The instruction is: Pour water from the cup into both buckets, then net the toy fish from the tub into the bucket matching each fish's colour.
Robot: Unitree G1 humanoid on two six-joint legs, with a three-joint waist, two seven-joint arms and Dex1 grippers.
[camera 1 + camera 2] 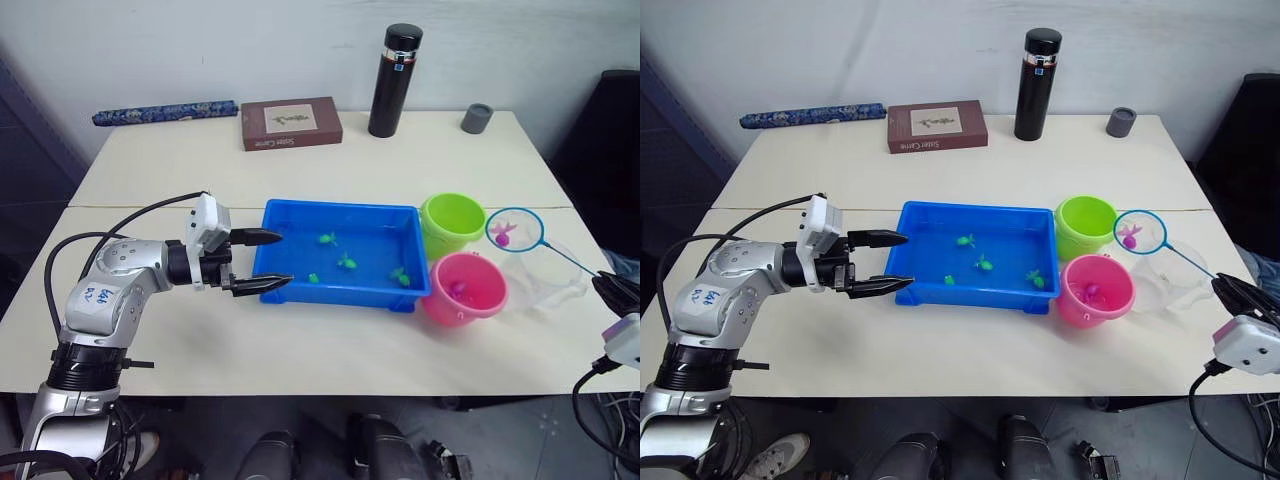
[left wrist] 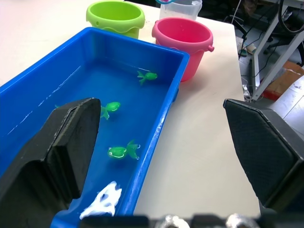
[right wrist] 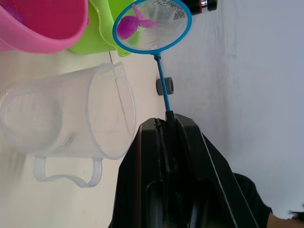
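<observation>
The blue tub [image 1: 345,207] sits mid-table with water and several green toy fish [image 1: 347,262] in it. My left gripper [image 1: 285,260] is open, its fingers straddling the tub's left rim. Right of the tub stand the lime green bucket [image 1: 452,222] and, nearer to me, the pink bucket [image 1: 465,290], which has a magenta fish [image 1: 458,290] inside. My right gripper [image 1: 605,283] is shut on the net's handle. The net [image 1: 522,225] hovers beside the green bucket with a magenta fish [image 3: 130,24] in its mesh. The clear cup [image 1: 548,283] stands right of the pink bucket, below the handle.
At the table's back edge stand a black flask [image 1: 396,80], a grey cap [image 1: 477,118], a brown box [image 1: 291,123] and a blue patterned roll [image 1: 165,112]. A black chair [image 1: 610,130] is off the right edge.
</observation>
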